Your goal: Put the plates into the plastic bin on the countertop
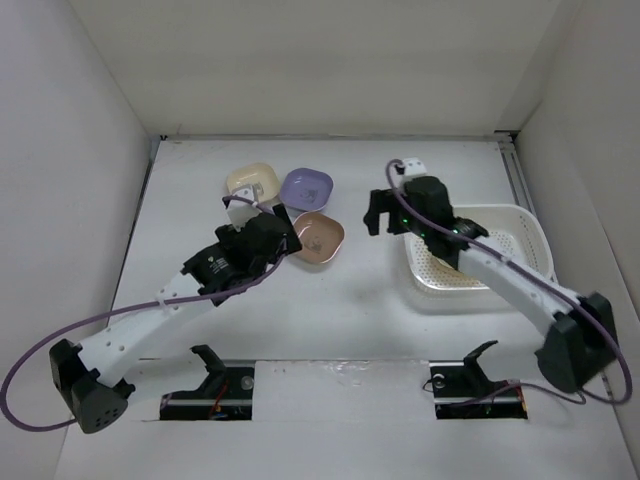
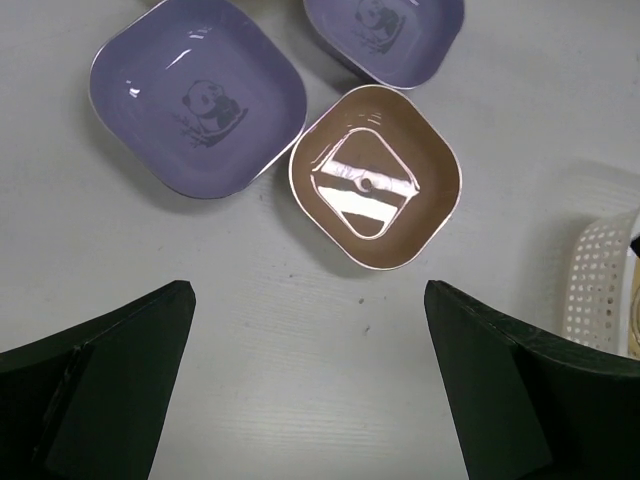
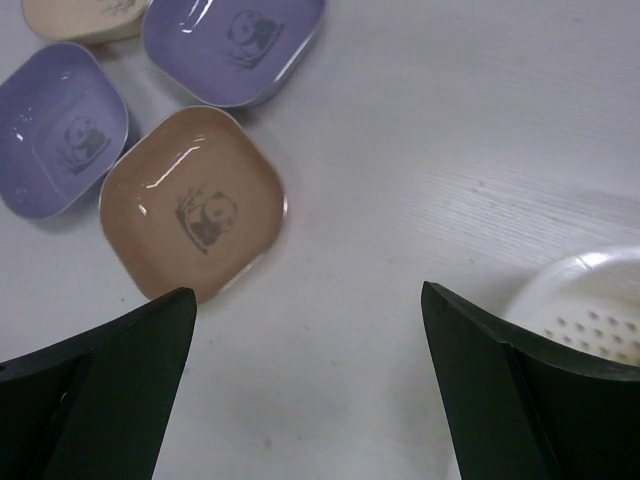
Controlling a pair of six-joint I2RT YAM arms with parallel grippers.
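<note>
A pink-brown plate (image 1: 318,238) lies on the white countertop (image 1: 350,300), with a purple plate (image 1: 307,187) and a cream plate (image 1: 250,182) behind it. The left wrist view shows the pink-brown plate (image 2: 375,175) and two purple plates (image 2: 198,95) (image 2: 385,35). My left gripper (image 1: 283,243) (image 2: 308,290) is open and empty, just short of the pink-brown plate. My right gripper (image 1: 385,218) (image 3: 308,292) is open and empty above the countertop, between the plates (image 3: 190,215) and the white plastic bin (image 1: 520,225) (image 3: 585,310). A light yellowish plate lies in the bin, partly hidden by my right arm.
White walls enclose the table on the left, back and right. Two black holders (image 1: 215,375) (image 1: 470,375) sit at the near edge. My right arm (image 1: 500,275) crosses over the bin's near side.
</note>
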